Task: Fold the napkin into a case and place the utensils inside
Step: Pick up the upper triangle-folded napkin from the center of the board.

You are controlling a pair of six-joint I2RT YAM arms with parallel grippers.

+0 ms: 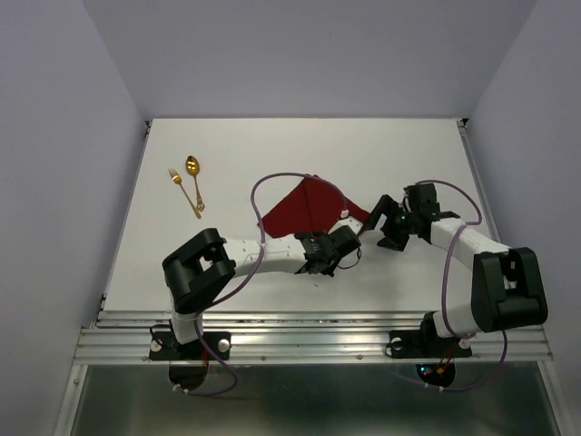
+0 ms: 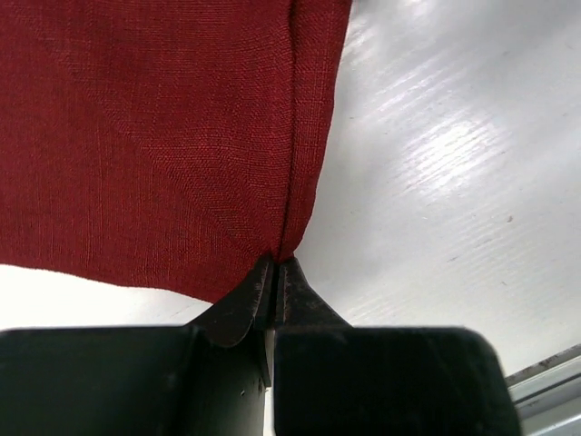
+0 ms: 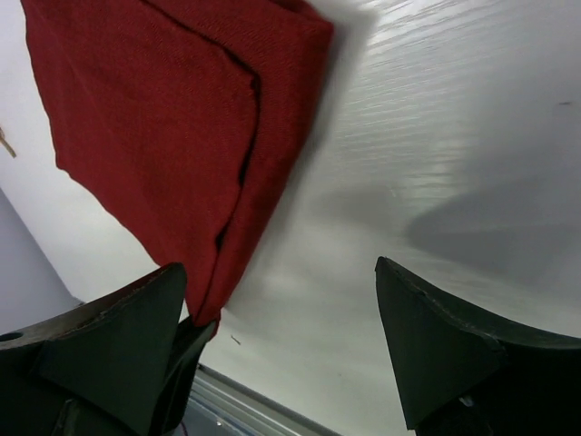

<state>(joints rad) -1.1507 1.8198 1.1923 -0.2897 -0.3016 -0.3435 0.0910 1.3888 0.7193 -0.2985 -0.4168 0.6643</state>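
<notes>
The plain dark red cloth napkin [image 1: 307,211] lies partly folded on the white table [image 1: 236,150]. At the napkin's near corner the left pincer [image 2: 275,272] is clenched on the hemmed edge. Just right of the napkin the right pincer [image 3: 277,282] stands released, jaws wide. Well left of the napkin lie the small shiny gold spoon [image 1: 193,174] and thin gold fork [image 1: 184,191].

Left pincer [image 1: 349,238] hides the napkin [image 1: 304,211] near corner
</notes>
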